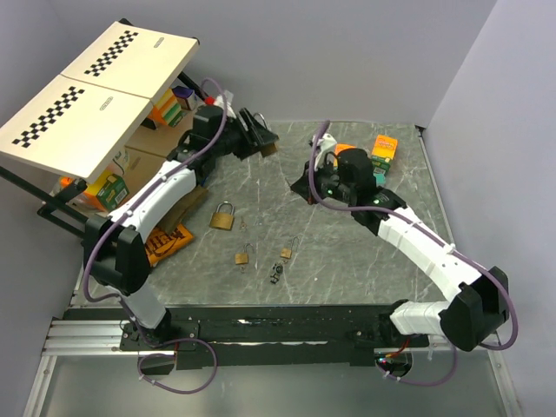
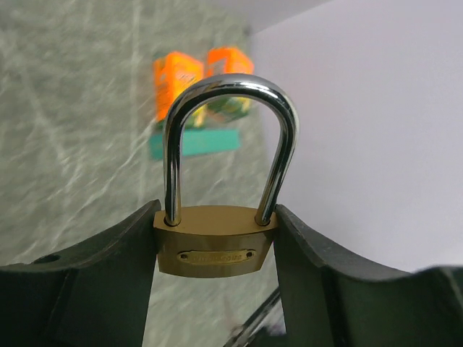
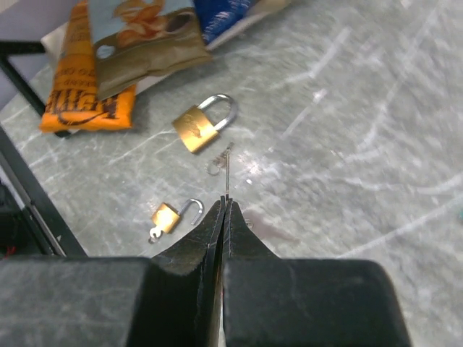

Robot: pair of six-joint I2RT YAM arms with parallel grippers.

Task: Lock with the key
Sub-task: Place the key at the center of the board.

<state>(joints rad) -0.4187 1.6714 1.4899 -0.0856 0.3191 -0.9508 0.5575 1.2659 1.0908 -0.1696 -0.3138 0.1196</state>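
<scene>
**Key pinched, padlock held up**

R gripper [image 3: 226, 206] is shut tight on the thin key [image 3: 228, 170], clear of the table [image 3: 376, 108]. L gripper [image 2: 217, 224], half open, clamps the brass padlock [image 2: 215, 249]. We'd line blade w/ keyway and approach slowly. Key's long axis runs straight out from R gripper, tip pointing away.

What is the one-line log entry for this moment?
left gripper: holds brass padlock | right gripper: shut, thin metal sliver at tips | key bunch: on table
</scene>
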